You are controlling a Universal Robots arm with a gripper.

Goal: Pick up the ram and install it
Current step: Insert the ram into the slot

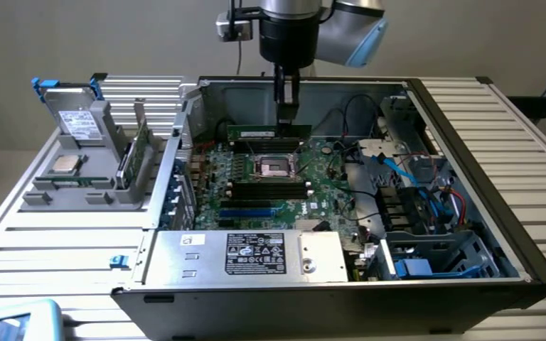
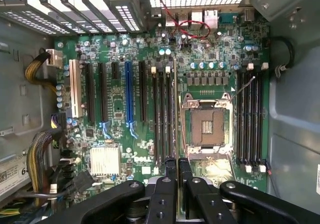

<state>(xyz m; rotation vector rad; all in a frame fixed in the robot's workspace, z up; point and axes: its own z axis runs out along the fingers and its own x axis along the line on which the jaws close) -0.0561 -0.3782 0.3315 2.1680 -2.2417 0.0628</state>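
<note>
Nearest to me in the exterior view is the dark front wall of the open computer case (image 1: 349, 309), which lies on its side on the slatted table (image 1: 55, 249). Just behind that wall sits a silver box (image 1: 254, 256) with a white and black label, and towards the exterior view's right a drive bay (image 1: 434, 263) with blue parts. Beyond those I see the green motherboard (image 1: 335, 181): first the blue expansion slots (image 1: 249, 211), then a bank of black memory slots (image 1: 268, 188), then the open processor socket (image 1: 275, 167).

Held up above the board is the ram (image 1: 254, 133), a narrow green stick standing on its long edge and running across the board. Its lower edge is not in a slot but still above the board. The hand (image 1: 287, 119) comes straight down on it. The fingers are drawn almost together and pinch the stick's top edge, off centre towards the exterior view's right. In the wrist view I see the hand (image 2: 177, 166) with its two dark fingers close side by side, above the board beside the socket.

Well apart, outside the case on the exterior view's left, a grey holder (image 1: 83, 195) carries a small square chip (image 1: 65, 165) and an upright green card (image 1: 131, 160).
</note>
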